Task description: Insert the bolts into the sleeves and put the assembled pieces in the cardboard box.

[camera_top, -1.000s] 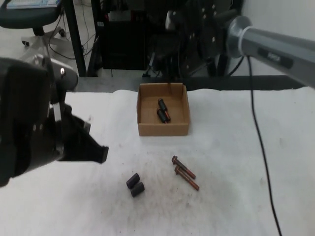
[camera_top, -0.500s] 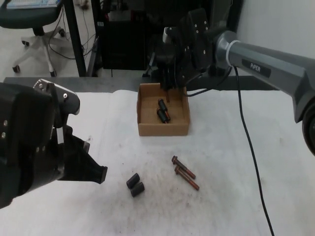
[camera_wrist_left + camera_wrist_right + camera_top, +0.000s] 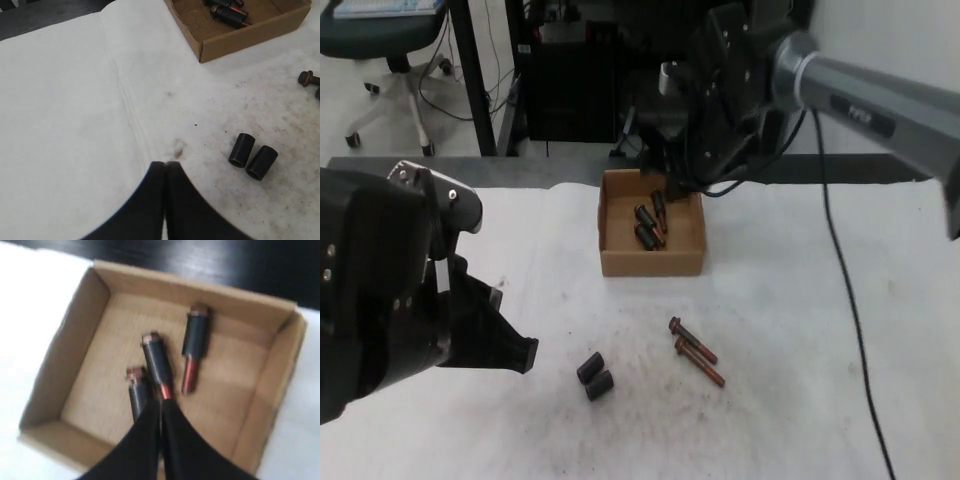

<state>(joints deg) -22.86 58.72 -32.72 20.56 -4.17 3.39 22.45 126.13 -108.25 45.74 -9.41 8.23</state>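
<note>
The right gripper (image 3: 161,407) hangs over the cardboard box (image 3: 652,264) at the far middle of the bench, its fingers seemingly pressed together on nothing, though that view is blurred. Three assembled pieces (image 3: 156,362) lie inside the box. Nearer, two sleeves (image 3: 599,384) lie side by side, with two bolts (image 3: 698,362) to their right. The left gripper (image 3: 165,167), fingers pressed together, hovers at the near left

Blurred print (image 3: 861,113) on right arm (image 3: 900,100)
</note>
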